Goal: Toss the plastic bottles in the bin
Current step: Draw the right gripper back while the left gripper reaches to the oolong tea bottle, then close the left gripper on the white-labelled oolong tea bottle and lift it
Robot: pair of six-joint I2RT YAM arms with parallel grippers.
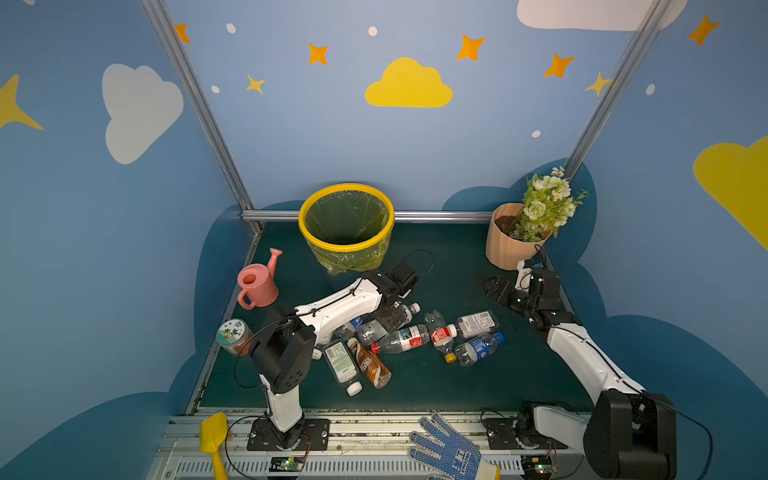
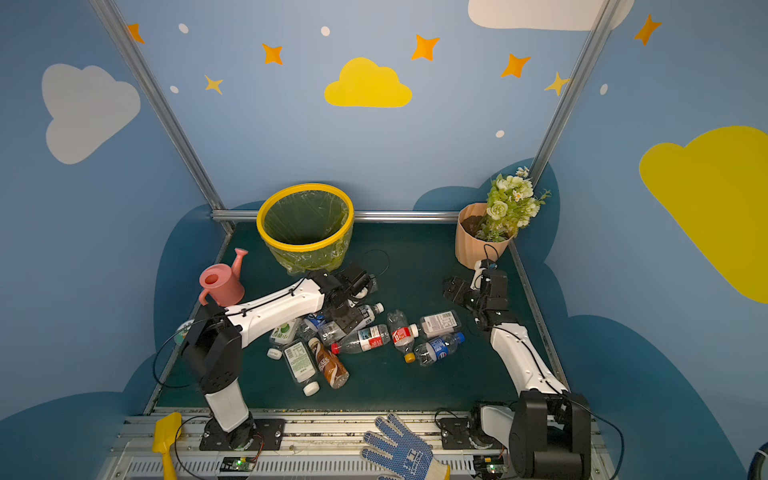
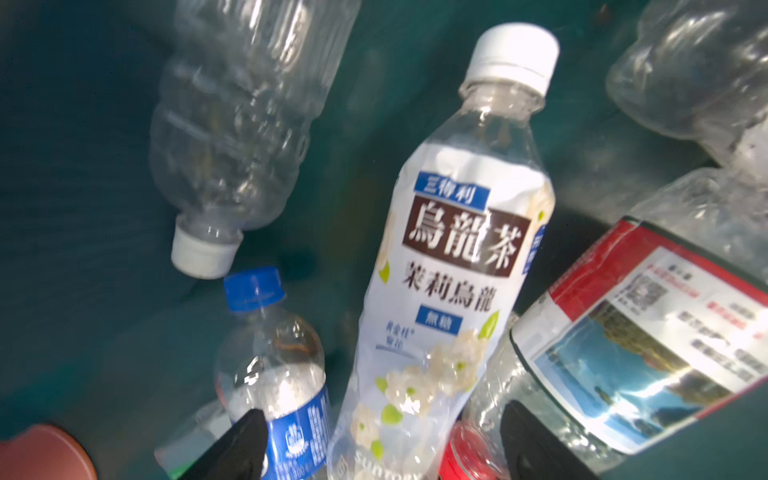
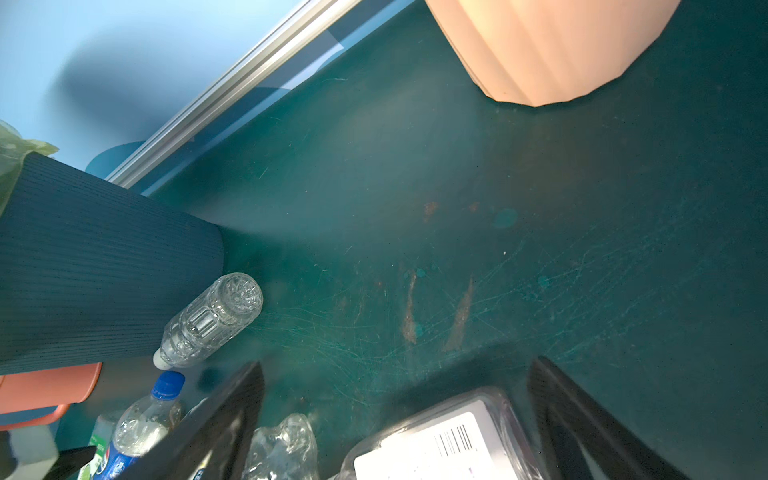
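Straddling the clear plastic tea bottle with white label and white cap (image 3: 453,257), left gripper (image 3: 382,413) jaws well apart, one black finger each side, clamping nothing (crowded by blue-capped clear bottle (image 3: 270,357) and red-labelled clear bottle (image 3: 623,332)). Hovering wide open, empty: right gripper (image 4: 397,363), near flat barcode-labelled bottle (image 4: 440,444). Leaving bare dark green mat (image 1: 457,249) up to round yellow-rimmed bin (image 1: 349,248) at back wall.

Open mat (image 1: 449,270) between bin (image 1: 347,248) and pot (image 1: 505,249)

Bright even light, left wrist view slightly blurred, warped edges
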